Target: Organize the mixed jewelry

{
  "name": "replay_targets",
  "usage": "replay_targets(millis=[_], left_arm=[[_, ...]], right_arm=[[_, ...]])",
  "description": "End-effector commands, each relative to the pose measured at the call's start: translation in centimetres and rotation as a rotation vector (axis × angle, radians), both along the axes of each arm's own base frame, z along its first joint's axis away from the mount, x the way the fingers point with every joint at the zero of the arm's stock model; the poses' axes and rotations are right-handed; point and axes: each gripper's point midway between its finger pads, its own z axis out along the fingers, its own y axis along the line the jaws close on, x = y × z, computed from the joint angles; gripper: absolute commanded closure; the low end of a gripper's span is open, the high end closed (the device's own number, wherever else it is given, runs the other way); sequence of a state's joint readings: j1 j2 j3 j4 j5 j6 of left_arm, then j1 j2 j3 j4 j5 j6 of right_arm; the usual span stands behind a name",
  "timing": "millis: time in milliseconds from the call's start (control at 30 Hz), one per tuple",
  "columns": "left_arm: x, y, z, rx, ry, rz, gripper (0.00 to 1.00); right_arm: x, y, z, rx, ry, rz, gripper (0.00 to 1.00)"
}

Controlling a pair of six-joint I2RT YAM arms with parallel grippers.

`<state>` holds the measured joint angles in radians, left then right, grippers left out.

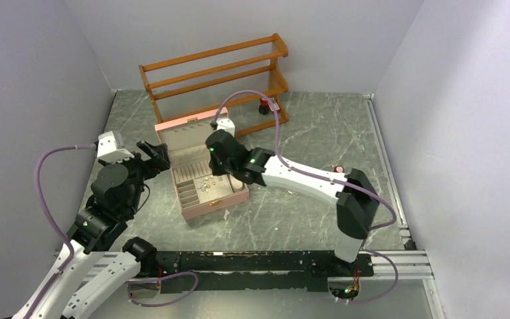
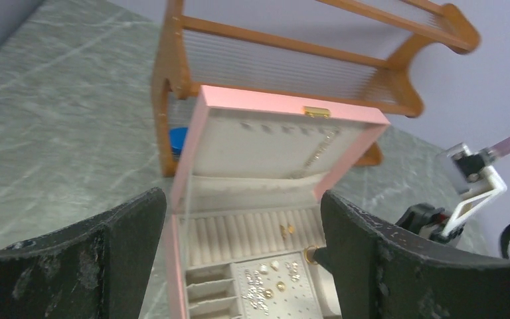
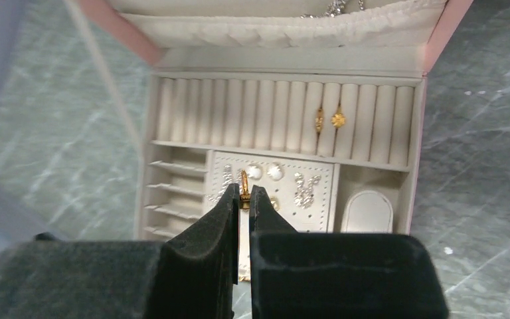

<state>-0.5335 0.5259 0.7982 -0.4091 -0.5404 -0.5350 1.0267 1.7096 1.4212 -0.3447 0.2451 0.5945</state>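
Note:
The pink jewelry box (image 1: 206, 207) stands open, its lid upright. My right gripper (image 3: 244, 199) is shut on a small gold ring (image 3: 244, 182) and holds it just above the perforated earring pad (image 3: 319, 199). That ring also shows in the left wrist view (image 2: 310, 255). Two gold rings (image 3: 328, 119) sit in the ring rolls. Several silver and gold earrings (image 3: 304, 187) lie on the pad. My left gripper (image 2: 244, 199) is open and empty, left of the box (image 2: 285, 106) and facing it. In the top view it (image 1: 154, 153) is beside the lid, and my right gripper (image 1: 220, 169) is over the tray.
A wooden rack (image 1: 216, 73) stands behind the box. Red-capped bottles stand by the rack (image 1: 264, 104) and near my right arm (image 1: 339, 169). A blue object (image 2: 178, 141) lies under the rack. A white cushion (image 3: 366, 211) fills the box's right compartment.

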Motion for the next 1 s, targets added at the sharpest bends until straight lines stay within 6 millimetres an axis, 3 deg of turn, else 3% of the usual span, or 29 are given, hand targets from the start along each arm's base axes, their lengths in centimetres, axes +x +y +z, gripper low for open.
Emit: replay_targets(millis=[0,333,967], left_arm=[[-0.4,3.4,-0.9,0.094,0.019,0.157,0.10],[-0.6,4.0,-1.5,0.086,0.016,0.189,0.09],[-0.5,3.8,-2.0,0.095,0.030,0.178,0.09]], right_arm=[[1.9,-1.1,-1.7,-0.212,-0.098,-0.081,0.96],[4.1,1.0,-4.8,-0.359,-0.168,-0.092,0.96],[5.3,1.4,-9.0,-0.503,-0.179,-0.057,0.97]])
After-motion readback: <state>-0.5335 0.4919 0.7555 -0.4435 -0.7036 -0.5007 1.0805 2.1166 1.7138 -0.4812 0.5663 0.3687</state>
